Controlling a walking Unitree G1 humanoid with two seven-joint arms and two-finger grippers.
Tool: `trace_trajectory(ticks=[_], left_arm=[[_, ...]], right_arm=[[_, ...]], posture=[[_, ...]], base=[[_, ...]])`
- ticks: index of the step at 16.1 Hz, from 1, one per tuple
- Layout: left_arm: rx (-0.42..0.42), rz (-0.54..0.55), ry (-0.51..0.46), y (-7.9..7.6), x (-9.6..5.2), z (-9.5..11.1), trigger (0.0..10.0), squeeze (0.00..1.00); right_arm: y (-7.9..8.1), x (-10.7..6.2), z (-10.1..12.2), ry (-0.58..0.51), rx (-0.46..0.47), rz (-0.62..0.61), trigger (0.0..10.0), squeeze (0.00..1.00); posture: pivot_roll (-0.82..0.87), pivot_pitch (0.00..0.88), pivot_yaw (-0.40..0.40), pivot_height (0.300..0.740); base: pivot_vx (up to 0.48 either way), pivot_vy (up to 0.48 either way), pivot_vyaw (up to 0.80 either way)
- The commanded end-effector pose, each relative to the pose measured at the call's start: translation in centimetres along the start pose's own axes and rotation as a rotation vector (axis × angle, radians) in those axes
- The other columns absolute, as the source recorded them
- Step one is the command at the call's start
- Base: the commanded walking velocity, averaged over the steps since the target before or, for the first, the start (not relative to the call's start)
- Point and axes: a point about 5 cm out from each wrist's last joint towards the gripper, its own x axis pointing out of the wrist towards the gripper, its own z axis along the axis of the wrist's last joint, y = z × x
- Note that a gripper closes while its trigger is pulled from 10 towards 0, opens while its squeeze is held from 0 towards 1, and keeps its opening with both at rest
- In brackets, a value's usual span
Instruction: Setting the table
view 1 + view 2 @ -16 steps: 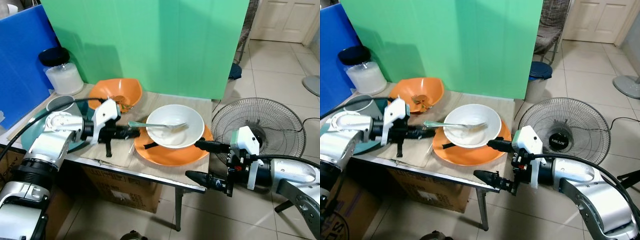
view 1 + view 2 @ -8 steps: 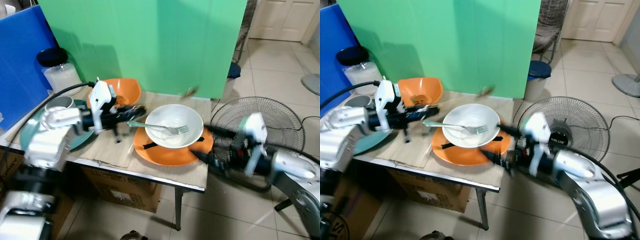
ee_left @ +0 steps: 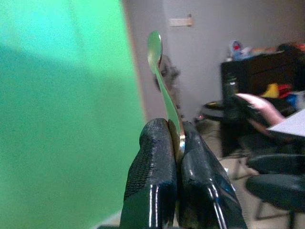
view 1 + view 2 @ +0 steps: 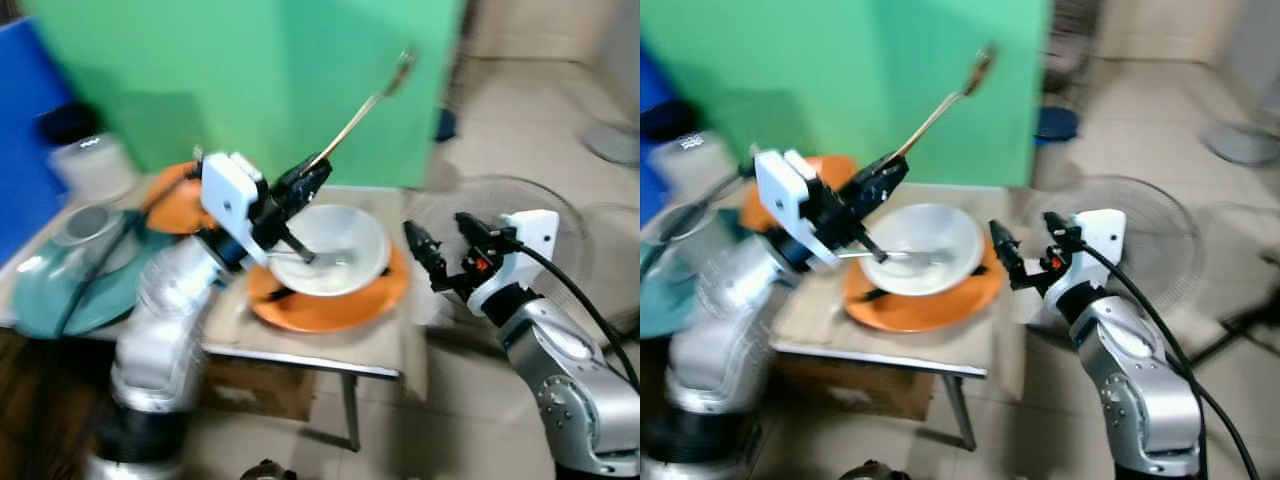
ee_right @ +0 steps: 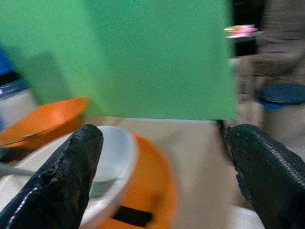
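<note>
Left eye view: the whole picture has swung and blurred since half a second ago, so the camera itself has moved. The left gripper [image 4: 308,180] has risen from just above the worktop [image 4: 330,345] to a spot over the near rim of the white bowl [image 4: 340,248], and its jaws now pinch the handle of a spoon [image 4: 360,105] that slants up and away, its bowl end high against the green screen [image 4: 240,70]. The fork [image 4: 310,258] lies in the white bowl as before, and the bowl sits on the orange plate [image 4: 330,305]. An orange bowl [image 4: 172,200] and a teal plate [image 4: 60,290] are to the left on the worktop. The right gripper [image 4: 448,240] has moved from just off the worktop's front edge to beside the orange plate's right rim, jaws spread, holding nothing. A floor fan [image 4: 500,210] stands behind it.

Right eye view: the same scene, with the spoon's tip [image 4: 982,62] against the green screen.

Left wrist view: the two black fingers [image 3: 152,176] are pressed onto the spoon's handle, the spoon bowl upright beyond them, a dim room behind.

Right wrist view: the fingers [image 5: 66,176] stand wide apart; between them lie the white bowl with the fork's tines, the orange plate and the bare worktop.
</note>
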Motion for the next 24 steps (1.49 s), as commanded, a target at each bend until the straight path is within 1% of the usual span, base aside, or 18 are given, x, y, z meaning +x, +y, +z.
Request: trace_trajectory(ticks=[1, 2, 3, 4, 6, 8, 9, 10, 11, 13, 14, 16, 18, 20, 22, 24], left_arm=[[0.042, 0.045, -0.007, -0.1, -0.3, 0.5, 9.1, 0.0], [0.028, 0.061, 0.014, -0.6, -0.5, 0.1, 10.0, 0.0], [0.022, 0.096, 0.04, -1.0, -0.5, -0.3, 10.0, 0.0], [0.018, 0.104, 0.045, -1.2, -0.5, -0.4, 10.0, 0.0], [0.058, 0.117, 0.078, -2.1, -0.4, -0.9, 10.0, 0.0], [0.073, 0.131, 0.101, -2.3, -0.5, -1.2, 10.0, 0.0], [0.101, 0.121, 0.12, -2.5, -0.7, -1.5, 10.0, 0.0], [0.086, 0.14, 0.125, -2.5, -0.9, -1.6, 10.0, 0.0], [0.078, 0.15, 0.127, -2.5, -1.0, -1.6, 10.0, 0.0], [0.054, 0.228, 0.148, -2.2, -1.6, -2.0, 10.0, 0.0], [0.04, 0.276, 0.165, -1.9, -2.1, -2.3, 10.0, 0.0], [0.046, 0.327, 0.194, -1.6, -3.1, -2.5, 10.0, 0.0], [0.08, 0.345, 0.216, -1.3, -3.7, -2.6, 10.0, 0.0], [0.107, 0.358, 0.238, -1.0, -4.2, -2.7, 10.0, 0.0], [0.09, 0.374, 0.251, -0.9, -4.6, -2.6, 10.0, 0.0], [0.092, 0.39, 0.254, -0.9, -4.9, -2.5, 10.0, 0.0]], right_arm=[[0.1, -0.1, 0.6, -0.033, -0.009, -0.036, 10.0, 0.0], [0.0, 0.0, 0.7, -0.035, -0.018, -0.065, 10.0, 0.0], [-0.2, -0.1, 0.7, -0.037, -0.017, -0.091, 10.0, 0.0], [-0.3, -0.1, 0.8, -0.039, -0.016, -0.101, 10.0, 0.0], [-0.9, -0.3, 0.8, -0.041, -0.026, -0.142, 10.0, 0.0], [-1.1, -0.3, 0.9, -0.048, -0.039, -0.177, 10.0, 0.0], [-1.3, -0.4, 0.8, -0.046, -0.046, -0.203, 10.0, 0.0], [-1.3, -0.5, 0.7, -0.043, -0.044, -0.218, 10.0, 0.0], [-1.3, -0.6, 0.6, -0.041, -0.045, -0.225, 10.0, 0.0], [-1.3, -0.9, 0.2, -0.005, -0.065, -0.253, 10.0, 0.0], [-1.2, -1.0, 0.0, 0.015, -0.099, -0.252, 10.0, 0.0], [-1.1, -1.2, -0.4, 0.048, -0.121, -0.258, 10.0, 0.0], [-0.9, -1.0, -0.7, 0.081, -0.121, -0.241, 10.0, 0.0], [-0.8, -0.8, -0.8, 0.089, -0.122, -0.239, 10.0, 0.0], [-0.9, -0.7, -0.9, 0.105, -0.133, -0.243, 10.0, 0.0], [-0.9, -0.8, -0.9, 0.111, -0.138, -0.242, 10.0, 0.0]], posture=[[-0.05, 0.0, 0.11, 0.74], [-0.05, 0.0, 0.11, 0.74], [-0.06, 0.0, 0.105, 0.74], [-0.06, 0.0, 0.105, 0.74], [-0.06, 0.0, 0.108, 0.74], [-0.07, 0.0, 0.115, 0.74], [-0.07, 0.0, 0.118, 0.74], [-0.08, 0.0, 0.125, 0.74], [-0.08, 0.0, 0.125, 0.74], [-0.1, 0.0, 0.135, 0.74], [-0.1, 0.0, 0.136, 0.74], [-0.11, 0.0, 0.131, 0.74], [-0.1, 0.0, 0.124, 0.74], [-0.09, 0.0, 0.117, 0.74], [-0.09, 0.0, 0.114, 0.74], [-0.09, 0.0, 0.111, 0.74]], base=[[0.0, 0.0, -0.78], [0.0, 0.0, -0.78], [0.0, 0.0, -0.78], [0.0, 0.0, -0.78], [0.0, 0.0, -0.78], [0.0, 0.0, -0.78], [0.0, 0.0, -0.77], [0.0, 0.0, -0.76], [0.0, 0.0, -0.76], [0.0, 0.0, -0.77], [0.0, 0.0, -0.76], [0.0, 0.0, -0.76], [0.0, 0.0, -0.77], [0.0, 0.0, -0.77], [0.0, 0.0, -0.76], [0.0, 0.0, -0.77]])
